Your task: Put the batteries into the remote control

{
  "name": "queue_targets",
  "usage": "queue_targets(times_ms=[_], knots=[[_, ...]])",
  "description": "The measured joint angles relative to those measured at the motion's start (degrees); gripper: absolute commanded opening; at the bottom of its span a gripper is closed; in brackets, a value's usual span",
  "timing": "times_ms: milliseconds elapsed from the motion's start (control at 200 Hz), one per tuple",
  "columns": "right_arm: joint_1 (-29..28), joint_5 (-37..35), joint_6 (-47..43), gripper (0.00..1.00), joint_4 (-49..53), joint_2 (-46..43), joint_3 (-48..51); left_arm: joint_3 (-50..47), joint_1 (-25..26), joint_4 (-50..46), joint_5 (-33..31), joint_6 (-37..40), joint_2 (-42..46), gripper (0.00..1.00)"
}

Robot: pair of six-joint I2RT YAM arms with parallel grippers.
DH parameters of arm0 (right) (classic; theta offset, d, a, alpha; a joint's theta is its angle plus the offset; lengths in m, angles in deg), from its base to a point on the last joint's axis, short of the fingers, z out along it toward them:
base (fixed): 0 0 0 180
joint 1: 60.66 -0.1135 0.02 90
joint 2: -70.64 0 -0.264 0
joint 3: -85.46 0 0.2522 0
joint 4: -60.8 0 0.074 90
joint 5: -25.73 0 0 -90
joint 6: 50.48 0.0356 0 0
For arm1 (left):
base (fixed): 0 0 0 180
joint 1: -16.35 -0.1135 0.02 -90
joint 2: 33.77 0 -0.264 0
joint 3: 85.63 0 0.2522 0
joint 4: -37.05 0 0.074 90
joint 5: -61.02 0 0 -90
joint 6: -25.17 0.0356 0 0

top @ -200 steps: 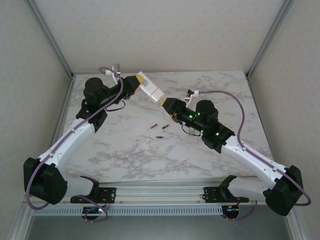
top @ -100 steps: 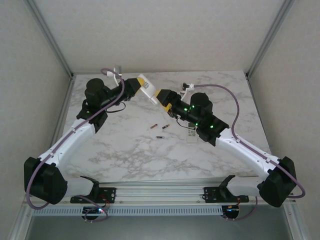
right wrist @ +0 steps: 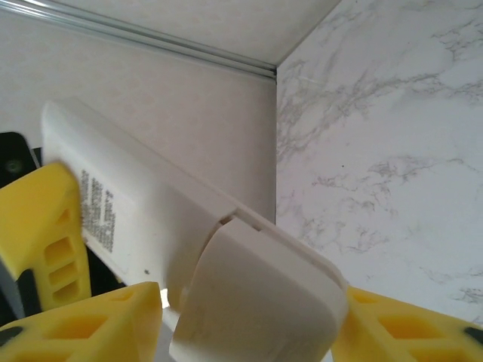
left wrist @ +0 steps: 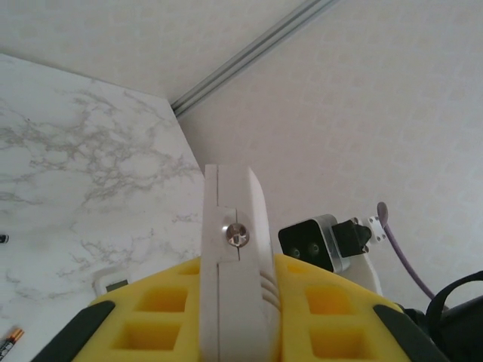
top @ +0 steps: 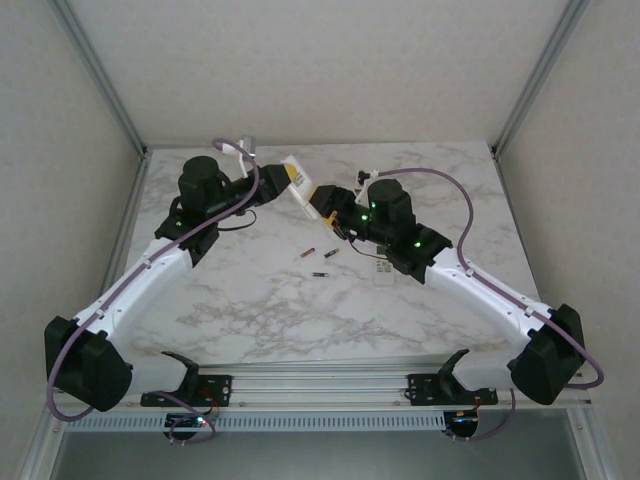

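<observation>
Left end effector [left wrist: 235, 317] clamping remote [left wrist: 234, 219], right end effector [right wrist: 249, 313] straddling opposite end, grip unclear

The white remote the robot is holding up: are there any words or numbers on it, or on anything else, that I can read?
No text here can be read.
On the remote control: a patch of small dark print on its side, too blurred to read.
On the batteries: too small to show any writing.
</observation>
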Motion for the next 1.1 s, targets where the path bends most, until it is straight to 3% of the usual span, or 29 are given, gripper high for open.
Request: queue_targets(times_ms=[370, 751, 831, 976, 1101], knots=[[0.00, 0.00, 0.83, 0.47, 3.04, 0.85, -0.74, 1.03, 1.01, -5.38, -4.24, 7.32, 1.01, 0.00], [0.00, -0.68, 1.05, 0.47, 3.56, -0.63, 1.57, 1.97, 0.61, -8.46, -9.64, 8.94, 1.29, 0.00], [0.00, -1.11, 1.07, 0.53, 3.58, -1.49, 2.58, 1.97, 0.09, -8.11, -9.57, 8.09, 1.29, 0.00], [0.00, -0.63, 1.18, 0.74, 1.77, -2.23, 4.52, 1.97, -0.13, -7.78, -9.55, 7.41, 1.27, 0.00], [0.00, 1.42, 1.18, 0.83, -1.25, -1.79, 4.90, 1.75, -0.13, -7.76, -9.40, 7.43, 1.11, 0.00]])
